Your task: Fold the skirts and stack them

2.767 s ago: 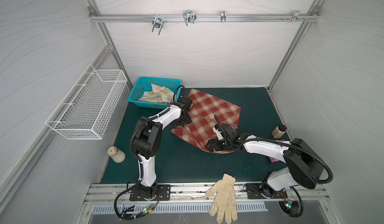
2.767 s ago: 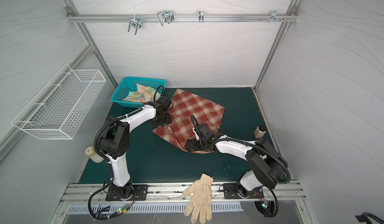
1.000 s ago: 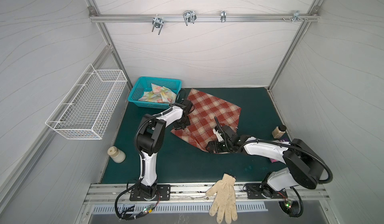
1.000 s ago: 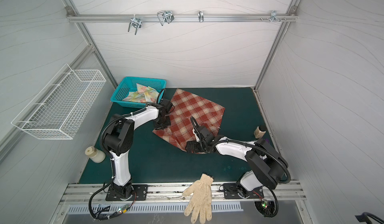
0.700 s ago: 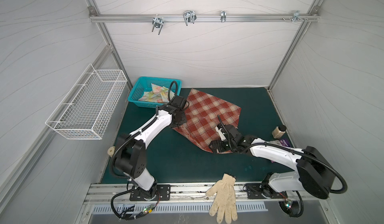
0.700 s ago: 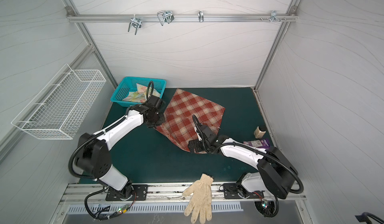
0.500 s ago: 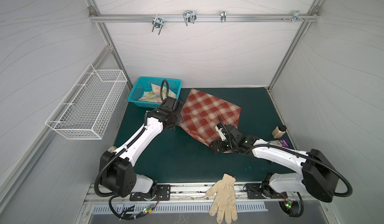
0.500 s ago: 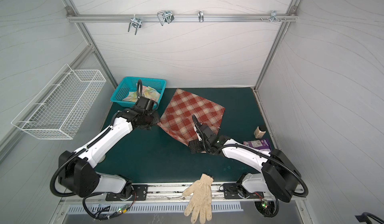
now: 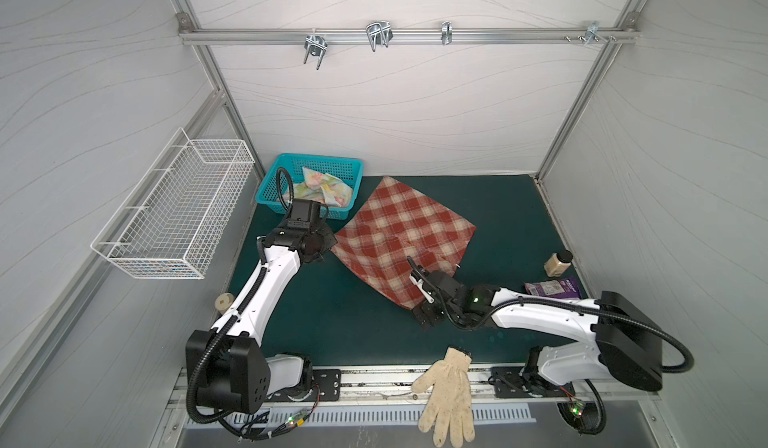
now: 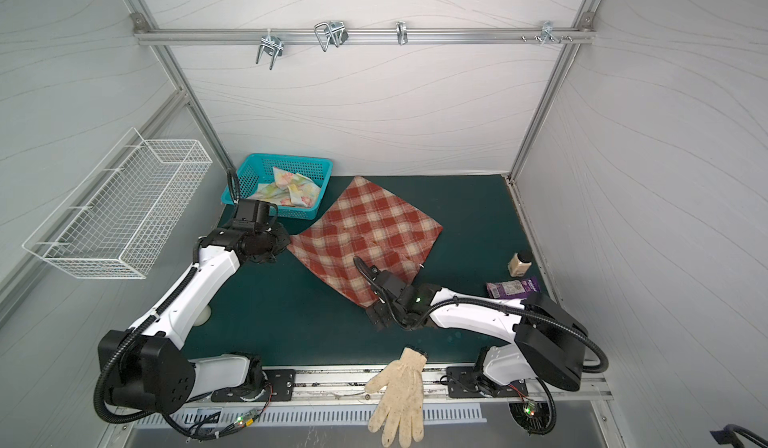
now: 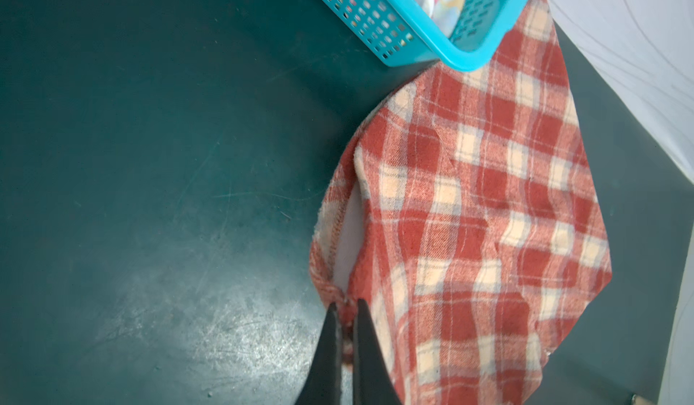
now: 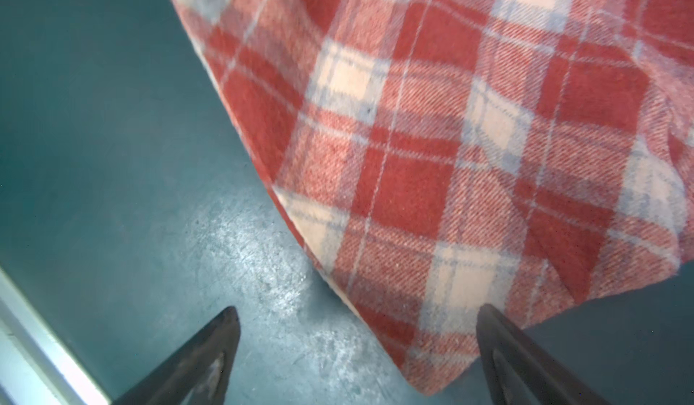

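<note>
Plaid skirt [image 11: 469,215] seemingly in left hand [image 11: 346,306]

Both top views are bright and evenly lit from overhead, and the white walls [image 9: 395,113] spread the light. Shadows under the arms on the green worktop [image 9: 365,325] are faint and soft-edged. The wide lens leans the corner posts [image 9: 210,63] outward toward the picture edges. In the left wrist view a pale glare patch lies on the worktop beside the jaws. In the right wrist view the plaid skirt [image 12: 450,140] is soft, most blurred farthest from the jaws, which are dark and out of focus
</note>
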